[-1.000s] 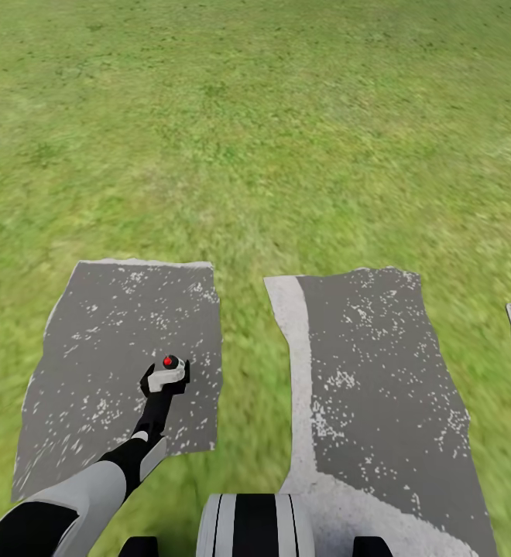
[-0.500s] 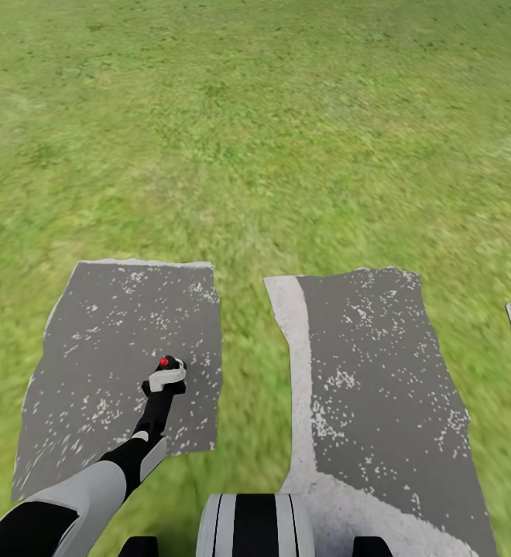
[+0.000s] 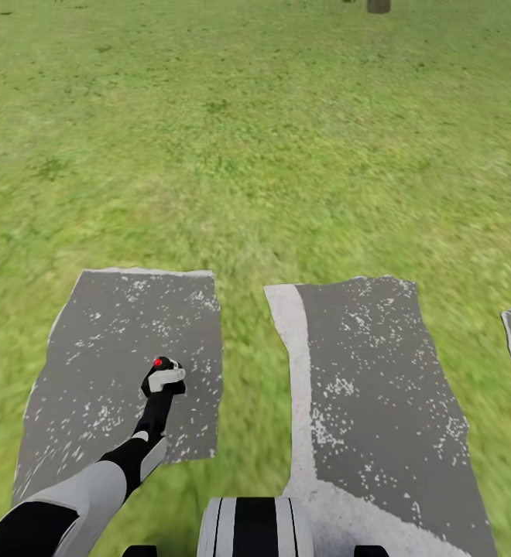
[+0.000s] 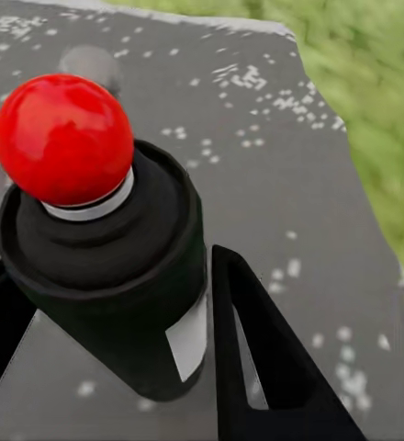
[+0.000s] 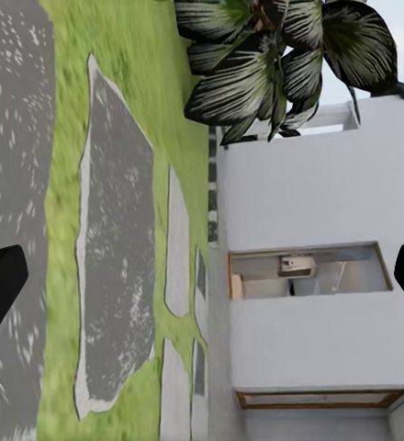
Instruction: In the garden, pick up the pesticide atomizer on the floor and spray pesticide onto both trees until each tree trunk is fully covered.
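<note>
Lower left of my head view: left gripper [image 3: 162, 377] clamped around the atomizer [image 4: 106, 266], held above a grey paving slab [image 3: 101, 340]. Right gripper [image 5: 202, 285] fingers spread, holding nothing.

left gripper [image 3: 162, 379] sits over the left paving slab [image 3: 108, 363], pesticide atomizer [image 4: 106, 266] between its fingers [image 4: 266, 367], one finger on each side (atomizer's cap end points toward the wrist camera). Second slab [image 3: 372, 387] lies to the gripper's right, grass strip [image 3: 248, 371] between the two. Lawn [image 3: 248, 139] runs ahead of the gripper. Tree trunk [image 3: 378, 5] base stands far ahead and to the right. Robot base [image 3: 255, 526] is behind the gripper, slightly right.
</note>
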